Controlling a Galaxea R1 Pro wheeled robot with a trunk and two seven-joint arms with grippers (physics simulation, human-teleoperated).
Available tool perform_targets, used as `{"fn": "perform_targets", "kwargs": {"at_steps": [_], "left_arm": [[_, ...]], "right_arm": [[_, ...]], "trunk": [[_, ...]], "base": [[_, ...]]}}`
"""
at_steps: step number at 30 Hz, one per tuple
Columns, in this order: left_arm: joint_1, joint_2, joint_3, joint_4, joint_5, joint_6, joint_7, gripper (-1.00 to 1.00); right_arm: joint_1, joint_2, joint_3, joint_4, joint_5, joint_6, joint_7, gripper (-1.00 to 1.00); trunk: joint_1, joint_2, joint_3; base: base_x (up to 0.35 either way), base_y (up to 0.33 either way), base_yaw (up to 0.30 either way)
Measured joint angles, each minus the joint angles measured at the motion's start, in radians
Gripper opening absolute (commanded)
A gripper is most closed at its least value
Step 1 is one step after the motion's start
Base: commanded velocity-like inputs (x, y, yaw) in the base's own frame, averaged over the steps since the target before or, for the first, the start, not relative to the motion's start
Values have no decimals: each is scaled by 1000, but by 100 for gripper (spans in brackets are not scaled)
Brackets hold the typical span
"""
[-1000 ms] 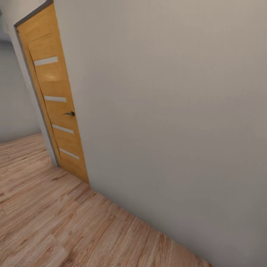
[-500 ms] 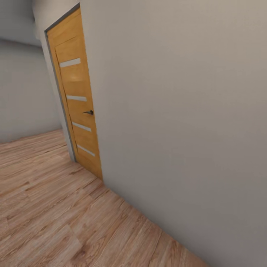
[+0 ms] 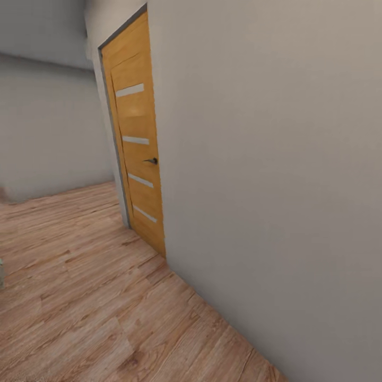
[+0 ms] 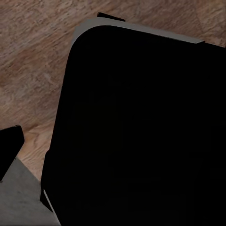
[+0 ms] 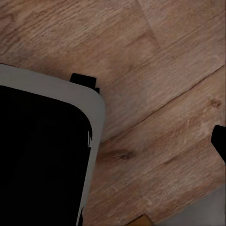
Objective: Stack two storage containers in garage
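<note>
With the orange wooden door with pale glass strips [image 3: 137, 140] shut in the plain grey wall [image 3: 276, 159] above the light wood-plank floor [image 3: 79, 297], no red-orange container appears, each end effector's state I cannot tell, so the base should turn slowly, clear of this wall.

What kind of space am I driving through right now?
Probably an indoor hallway or room edge in a house: a light wood-plank floor, a plain pale wall, and a closed orange wooden door with a dark handle. It is not the garage.
</note>
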Motion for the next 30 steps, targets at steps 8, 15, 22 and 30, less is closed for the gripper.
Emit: {"fn": "perform_targets", "kwargs": {"at_steps": [8, 15, 22, 30], "left_arm": [[0, 1, -1, 0, 19, 0, 0, 100], [0, 0, -1, 0, 20, 0, 0, 100], [0, 0, -1, 0, 20, 0, 0, 100], [0, 1, -1, 0, 20, 0, 0, 100]], "right_arm": [[0, -1, 0, 1, 0, 0, 0, 100], [0, 1, 1, 3, 1, 0, -1, 100], [0, 3, 0, 5, 0, 0, -1, 100], [0, 2, -1, 7, 0, 0, -1, 100]], "trunk": [[0, 0, 0], [0, 0, 0], [0, 0, 0], [0, 0, 0]], "base": [[128, 0, 271], [81, 0, 271], [78, 0, 271], [78, 0, 271]]}}
